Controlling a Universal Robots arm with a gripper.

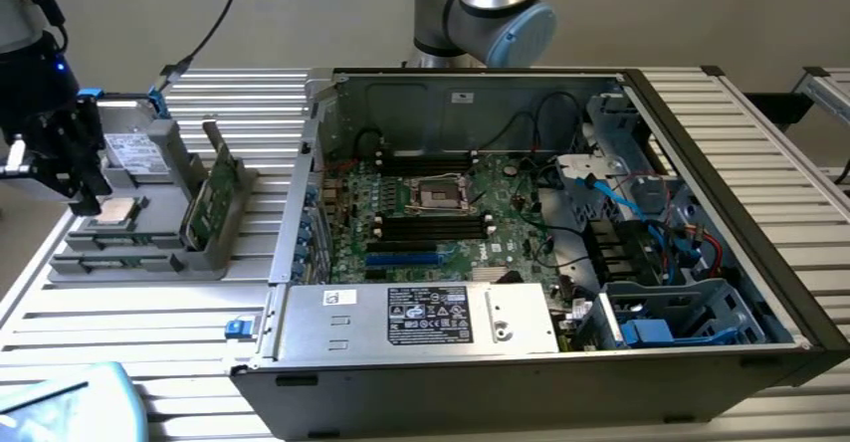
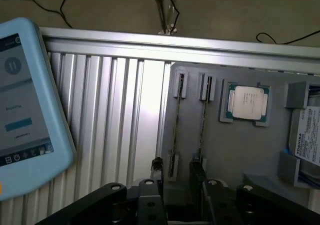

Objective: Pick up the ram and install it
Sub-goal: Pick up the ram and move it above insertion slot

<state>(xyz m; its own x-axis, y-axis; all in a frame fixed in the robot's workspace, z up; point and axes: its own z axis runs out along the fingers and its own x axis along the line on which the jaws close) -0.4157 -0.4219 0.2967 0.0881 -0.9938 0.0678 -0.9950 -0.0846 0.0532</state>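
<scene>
- Gripper (image 2: 177, 169) hangs above the grey holder tray (image 2: 225, 150) with its jaws apart and nothing between them. In the exterior view it sits (image 1: 80, 195) toward that view's left, well apart from the open computer case (image 1: 465, 392).
- The ram (image 2: 176, 127) stands on its long edge in the tray's clips, not yet picked up. Its thin top edge runs in line with the gap between the two fingers (image 2: 157, 166).
- A second stick (image 2: 203, 122) stands just beside it and parallel. The square processor chip (image 2: 247, 103) lies flat on the same tray, with the grey drive (image 2: 306, 135) beyond it.
- By my judgement, the step in hand is lining up over the ram for the grasp.
- To do this well, the fingers should stay square to the stick, one on each flat face, so the pads meet board rather than a corner.
- The grip should be centred along the stick's length; an off-centre hold would probably let it tilt in the clips.
- One finger must enter the narrow lane between the two sticks, so a straight, slow descent is safest, without nudging the neighbour.
- The black memory slots (image 1: 418, 226) on the motherboard inside the case look like the right size for the ram.
</scene>
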